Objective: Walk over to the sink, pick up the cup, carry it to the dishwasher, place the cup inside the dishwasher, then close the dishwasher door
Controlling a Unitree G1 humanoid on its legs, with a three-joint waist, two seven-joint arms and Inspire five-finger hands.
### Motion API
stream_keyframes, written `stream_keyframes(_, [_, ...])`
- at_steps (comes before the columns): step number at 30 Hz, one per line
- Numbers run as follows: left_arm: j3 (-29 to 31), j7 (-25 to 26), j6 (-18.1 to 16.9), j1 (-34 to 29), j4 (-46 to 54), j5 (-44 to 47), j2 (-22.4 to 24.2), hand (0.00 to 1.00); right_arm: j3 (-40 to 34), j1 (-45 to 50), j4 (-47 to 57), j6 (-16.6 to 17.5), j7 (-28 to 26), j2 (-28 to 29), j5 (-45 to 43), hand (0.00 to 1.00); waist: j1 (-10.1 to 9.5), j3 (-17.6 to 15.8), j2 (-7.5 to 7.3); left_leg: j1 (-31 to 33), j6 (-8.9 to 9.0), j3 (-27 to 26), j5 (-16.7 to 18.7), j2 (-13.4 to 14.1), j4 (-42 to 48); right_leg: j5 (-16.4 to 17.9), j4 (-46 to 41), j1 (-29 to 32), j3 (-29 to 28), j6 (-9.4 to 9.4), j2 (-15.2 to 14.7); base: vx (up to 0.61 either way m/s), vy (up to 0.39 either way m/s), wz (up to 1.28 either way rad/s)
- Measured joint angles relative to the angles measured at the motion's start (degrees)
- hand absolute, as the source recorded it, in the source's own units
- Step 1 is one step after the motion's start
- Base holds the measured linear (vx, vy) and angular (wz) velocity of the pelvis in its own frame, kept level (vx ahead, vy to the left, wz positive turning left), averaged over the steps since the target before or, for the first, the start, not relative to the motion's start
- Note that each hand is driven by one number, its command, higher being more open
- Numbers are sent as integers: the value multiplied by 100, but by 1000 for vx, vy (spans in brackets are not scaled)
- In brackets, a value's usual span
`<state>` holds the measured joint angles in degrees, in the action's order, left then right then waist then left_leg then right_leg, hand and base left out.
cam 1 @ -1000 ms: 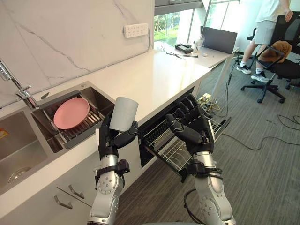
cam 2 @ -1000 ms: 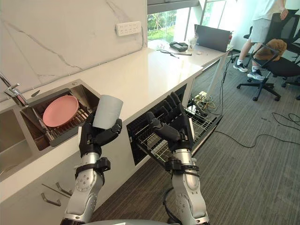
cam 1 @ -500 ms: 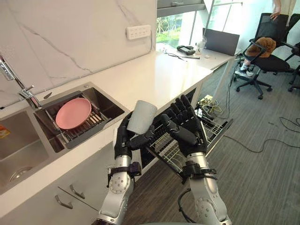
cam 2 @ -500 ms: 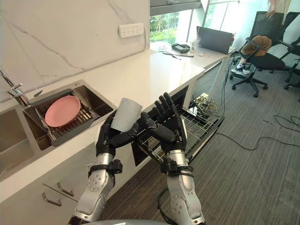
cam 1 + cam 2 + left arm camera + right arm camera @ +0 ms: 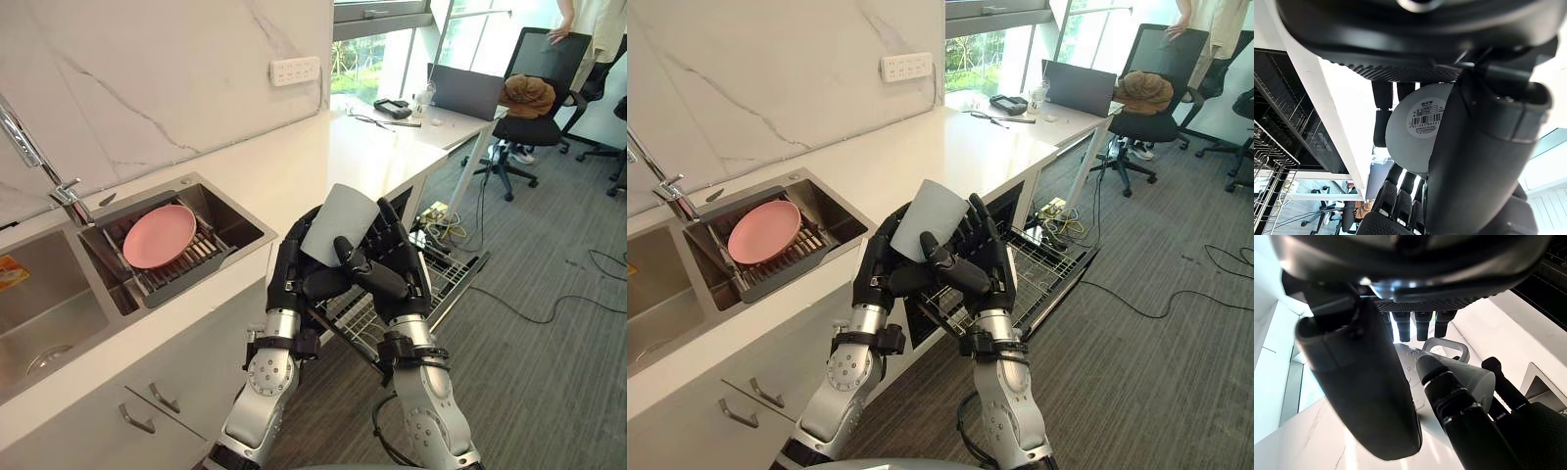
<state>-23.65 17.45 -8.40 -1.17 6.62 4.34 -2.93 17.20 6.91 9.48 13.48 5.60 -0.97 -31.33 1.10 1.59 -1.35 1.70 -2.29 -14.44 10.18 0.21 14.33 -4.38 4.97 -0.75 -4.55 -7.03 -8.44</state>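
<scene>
A pale grey cup (image 5: 338,223) is tilted in the air above the dishwasher's pulled-out wire rack (image 5: 446,279), just off the counter edge. My left hand (image 5: 292,277) is shut on its lower part; the cup's base (image 5: 1422,125) with a label shows past the thumb in the left wrist view. My right hand (image 5: 394,262) is pressed up beside the cup, its fingers fairly straight behind it and its thumb across the front. The cup (image 5: 1454,369) also shows past that hand's fingers. The dishwasher opening (image 5: 1004,201) is dark under the counter.
A sink (image 5: 240,220) holds a pink plate (image 5: 160,235) on a drain rack, with a faucet (image 5: 44,166) beside it. The white counter (image 5: 294,162) runs to a desk with a laptop (image 5: 468,90). Office chairs (image 5: 534,98) and a person (image 5: 593,20) stand at the far right.
My left hand has carried the cup to the right, from beside the sink to against the right hand over the rack. The camera has shifted too.
</scene>
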Motion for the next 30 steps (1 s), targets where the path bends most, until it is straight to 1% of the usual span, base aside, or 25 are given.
stream_keyframes(4, [-58, -2, -6, 14, 0, 0, -50, 30, 0, -3, 0, 0, 43, 0, -42, 90, -1, 5, -8, 21, -2, 19, -1, -6, 5, 0, 1, 8, 17, -1, -5, 0, 0, 0])
stream_keyframes(10, [-191, -7, -28, 30, -1, -1, -69, 30, 5, -131, -55, 5, 35, -9, -568, 90, -3, 27, -42, 23, -7, 22, -4, -10, 6, 0, 1, 8, 17, 0, -8, -9, -10, 0])
stream_keyframes(14, [-242, -7, -87, 52, -4, -1, -169, 30, 15, -252, -128, 8, -47, -65, -922, 90, -21, 55, -83, 24, -13, 25, -8, -13, 6, 0, 1, 8, 20, 0, -11, 0, 0, 0])
stream_keyframes(18, [-267, -9, -132, 59, -48, -7, -303, 30, 94, -357, -225, 7, -91, -250, -1367, 90, -19, 89, -135, 30, -19, 30, -11, -26, 6, 0, -2, 8, 24, 0, -22, 0, 0, 0])
stream_keyframes(23, [-266, -9, -213, 88, -66, -65, -381, 30, 121, -485, -240, -37, -186, -457, -1748, 90, -31, 90, -139, 48, -34, 55, -21, -36, 11, 15, -12, 8, 51, 23, -32, 0, 0, 3])
stream_keyframes(24, [-266, -9, -215, 115, -66, -102, -413, 30, 129, -523, -240, -50, -197, -524, -1854, 30, -32, 90, -139, 65, -34, 67, -21, -35, 22, 15, -12, 11, 63, 23, -32, 0, 0, 6])
stream_keyframes(30, [-252, -8, -323, 152, -66, -100, -506, 30, 116, -824, -470, -121, -198, -813, -2142, 30, -38, 91, -140, 102, -36, 119, -23, -37, 42, 14, -13, 11, 115, 23, -32, 0, 0, 4])
